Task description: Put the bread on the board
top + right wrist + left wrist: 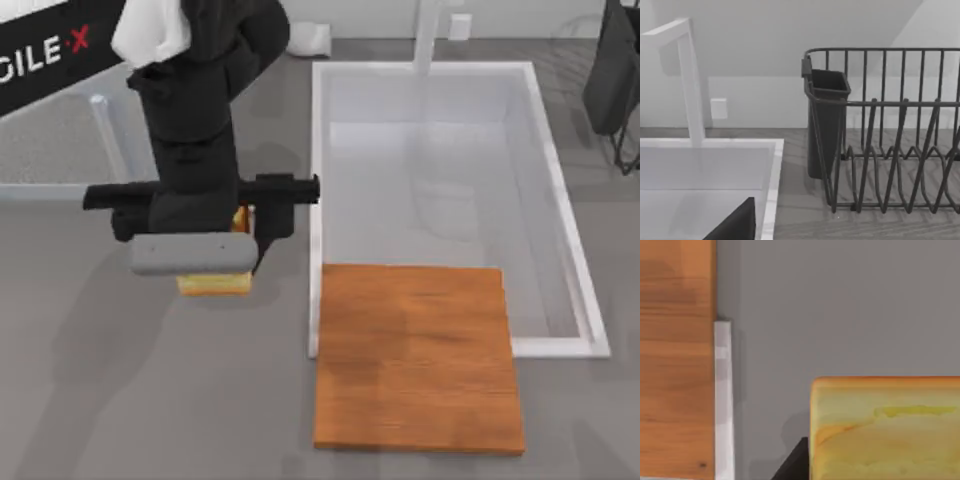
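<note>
- Left gripper (pixel 222 262): positioned over the grey tabletop (pixel 100 380) just beside the left rim of the sink basin (pixel 318 180). The arm's body covers its fingers from above, so whether they are clamped on the bread cannot be told.
- Bread (pixel 214 283): directly beneath the left gripper, its long axis running front to back across the tabletop. In the left wrist view the bread (pixel 885 430) sits close under the camera, with a dark finger edge alongside it.
- Board (pixel 415 355): lies to the right of the bread, its far edge resting over the sink basin's near rim and its near edge on the tabletop. The board (pixel 675 360) and the sink rim (pixel 722 400) stand well apart from the bread.
- Governing relation: the board lies rightward of the gripper, and the left arm is the nearer one; the carry would likely run to the right.
- Right arm (pixel 615 80): parked off to the near right, out of the top view, facing the dish rack (pixel 885 150).
</note>
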Tool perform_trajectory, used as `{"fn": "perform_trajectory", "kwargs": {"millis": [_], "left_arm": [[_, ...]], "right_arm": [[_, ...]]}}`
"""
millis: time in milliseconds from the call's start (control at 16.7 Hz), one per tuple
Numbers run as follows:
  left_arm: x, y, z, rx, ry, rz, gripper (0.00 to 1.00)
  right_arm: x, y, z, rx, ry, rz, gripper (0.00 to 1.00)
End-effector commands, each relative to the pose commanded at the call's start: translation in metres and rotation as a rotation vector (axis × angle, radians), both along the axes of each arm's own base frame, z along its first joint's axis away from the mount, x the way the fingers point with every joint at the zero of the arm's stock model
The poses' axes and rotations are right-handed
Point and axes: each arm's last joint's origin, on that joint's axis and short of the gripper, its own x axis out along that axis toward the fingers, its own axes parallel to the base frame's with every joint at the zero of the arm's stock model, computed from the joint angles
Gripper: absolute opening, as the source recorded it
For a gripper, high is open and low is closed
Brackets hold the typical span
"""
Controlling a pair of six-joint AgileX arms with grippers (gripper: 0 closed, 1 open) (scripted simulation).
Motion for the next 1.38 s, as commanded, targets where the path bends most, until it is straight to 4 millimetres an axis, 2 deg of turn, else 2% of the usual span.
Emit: {"fn": "perform_trajectory", "kwargs": {"millis": [300,480,660,840,1020,1380], "left_arm": [[-0.013,-0.066,-0.023,-0.063,0.063,-0.711,0.00],[-0.021,-0.103,-0.034,-0.092,0.056,-1.031,0.00],[-0.028,-0.134,-0.043,-0.103,0.014,-1.274,0.00],[-0.032,-0.157,-0.046,-0.099,-0.045,-1.450,0.00],[-0.034,-0.170,-0.046,-0.089,-0.093,-1.560,0.00],[-0.034,-0.174,-0.046,-0.086,-0.105,-1.586,0.00]], "right_arm": [[0.000,0.000,0.000,0.000,0.000,0.000,1.00],[0.000,0.000,0.000,0.000,0.000,0.000,1.00],[0.000,0.000,0.000,0.000,0.000,0.000,1.00],[0.000,0.000,0.000,0.000,0.000,0.000,1.00],[0.000,0.000,0.000,0.000,0.000,0.000,1.00],[0.000,0.000,0.000,0.000,0.000,0.000,1.00]]}}
